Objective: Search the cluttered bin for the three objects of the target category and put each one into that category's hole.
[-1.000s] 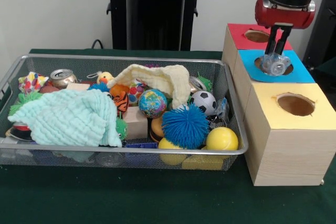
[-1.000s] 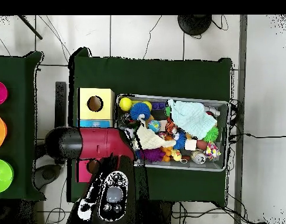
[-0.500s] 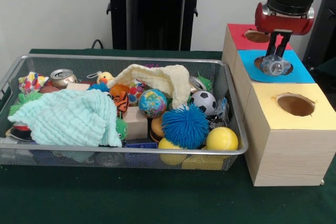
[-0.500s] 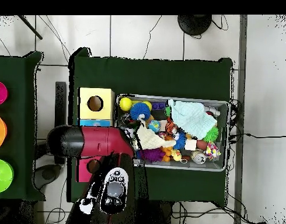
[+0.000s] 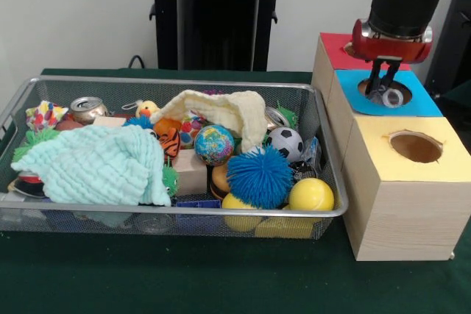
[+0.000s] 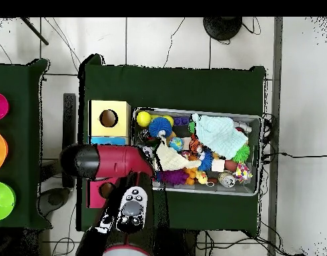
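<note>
One clear cup, between fingers, over blue hole

I've got a little clear plastic cup tipped on its side with its round rim facing out, sitting right over the hole in the blue-topped box, which is the middle one between the red box and yellow box.

Bin left of boxes; end effector over middle box.
</note>
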Controlling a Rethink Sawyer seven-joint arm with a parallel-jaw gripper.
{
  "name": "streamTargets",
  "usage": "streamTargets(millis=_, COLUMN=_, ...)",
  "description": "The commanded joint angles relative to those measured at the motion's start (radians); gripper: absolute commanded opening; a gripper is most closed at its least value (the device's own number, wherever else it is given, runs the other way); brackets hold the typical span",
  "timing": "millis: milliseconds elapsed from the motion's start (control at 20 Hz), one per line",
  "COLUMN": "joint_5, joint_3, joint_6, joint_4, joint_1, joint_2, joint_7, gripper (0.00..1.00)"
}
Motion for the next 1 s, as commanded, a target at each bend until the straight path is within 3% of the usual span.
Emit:
streamTargets(millis=50, joint_5=-0.003, joint_3=0.042, joint_6=-0.281, joint_4=-0.047, joint_1=-0.053, joint_2=0.181, joint_7=0.202, gripper=0.00)
streamTargets(millis=350, joint_5=0.018, joint_3=0.038, joint_6=-0.318, joint_4=-0.055, joint_1=-0.051, joint_2=0.214, joint_7=0.195, gripper=0.00)
streamTargets(millis=950, joint_5=0.020, joint_3=0.006, joint_6=-0.256, joint_4=-0.023, joint_1=-0.045, joint_2=0.133, joint_7=0.192, gripper=0.00)
streamTargets(millis=1000, joint_5=0.026, joint_3=0.011, joint_6=-0.266, joint_4=-0.010, joint_1=-0.051, joint_2=0.127, joint_7=0.198, gripper=1.00)
